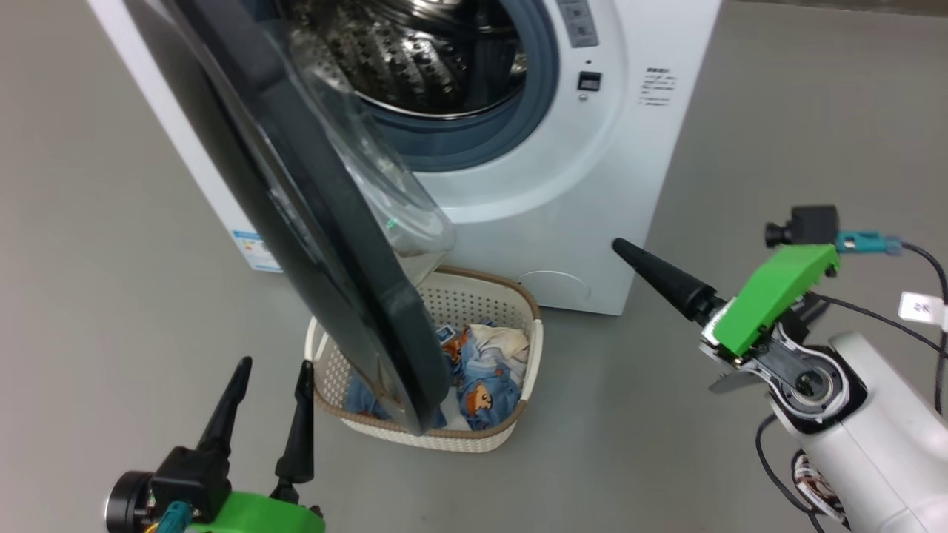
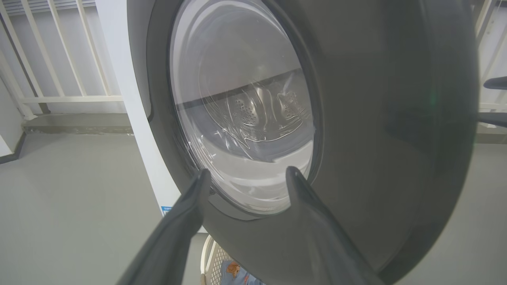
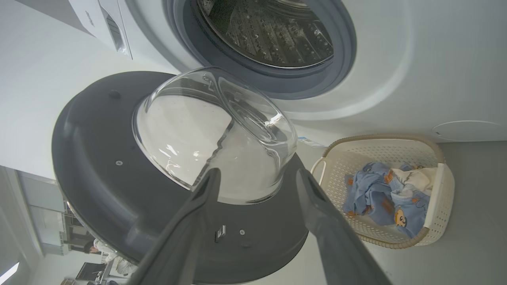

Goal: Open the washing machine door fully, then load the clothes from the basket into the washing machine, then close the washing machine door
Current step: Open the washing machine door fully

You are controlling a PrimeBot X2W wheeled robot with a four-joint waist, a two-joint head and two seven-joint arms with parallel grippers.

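Note:
The white washing machine (image 1: 592, 185) stands with its steel drum (image 1: 415, 52) exposed. The black washing machine door (image 1: 296, 207) is swung out partway, and its lower edge hangs over the basket (image 1: 511, 296). Blue bear-print clothes (image 1: 481, 370) lie in the basket, partly hidden by the door. My left gripper (image 1: 275, 364) is open at the lower left, just outside the door's outer face (image 2: 376, 118), holding nothing. My right gripper (image 1: 629, 255) hovers right of the door. Its fingers stand apart and empty in the right wrist view (image 3: 258, 172), pointing at the glass bowl (image 3: 206, 130).
Grey floor surrounds the machine, with open room to the left and right. A white railing (image 2: 59, 47) runs behind the machine's side. A blue label (image 1: 252, 248) marks the machine's lower left corner. Loose cables (image 1: 911, 266) trail from my right wrist.

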